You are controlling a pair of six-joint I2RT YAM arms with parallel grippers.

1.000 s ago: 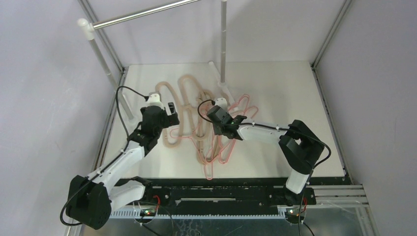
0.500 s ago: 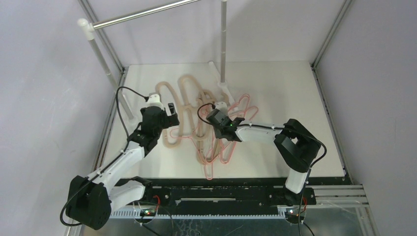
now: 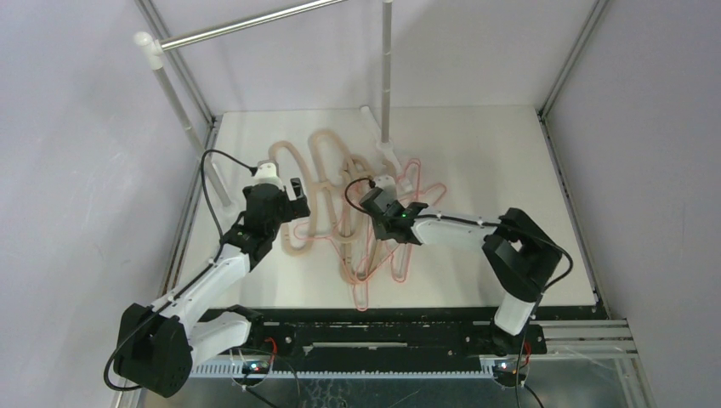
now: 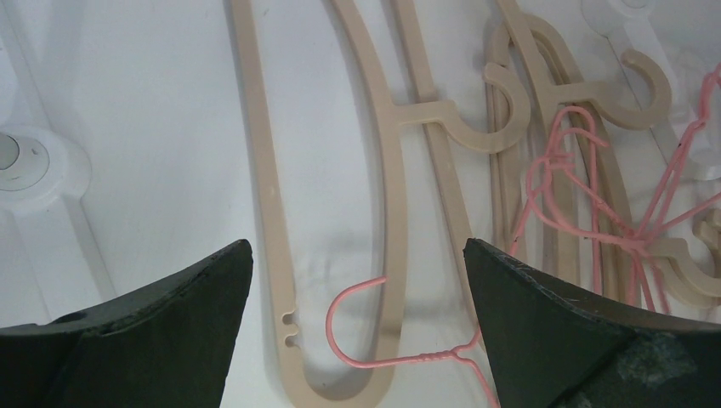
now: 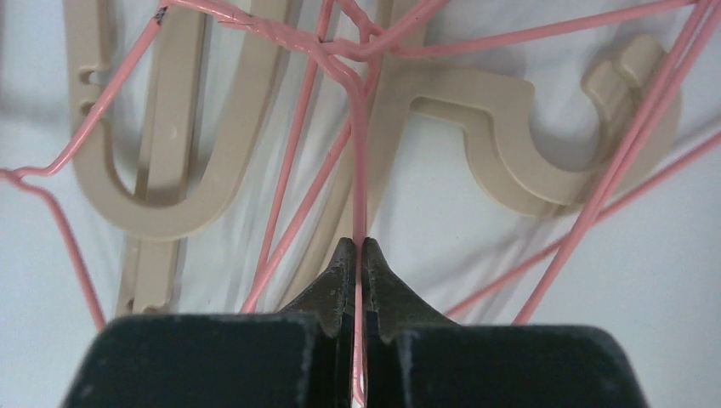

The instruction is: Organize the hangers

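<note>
Several thick beige hangers (image 3: 316,170) and thin pink wire hangers (image 3: 387,263) lie tangled on the white table. My left gripper (image 4: 357,280) is open above the looped end of a beige hanger (image 4: 378,212) and the hook of a pink wire hanger (image 4: 340,327). It sits at the pile's left edge in the top view (image 3: 293,208). My right gripper (image 5: 358,246) is shut on one pink wire (image 5: 357,161) just below its twisted neck, over beige hooks (image 5: 510,161). In the top view it is in the middle of the pile (image 3: 393,223).
A silver rail (image 3: 246,25) on white posts (image 3: 387,76) stands at the back, one post foot (image 4: 25,161) left of my left gripper. Grey walls close in the left and right sides. The table's right third (image 3: 510,161) holds no hangers.
My right gripper has shifted slightly toward the front with the pink wire, and the pink hangers have shifted a little with it. The left arm has not moved.
</note>
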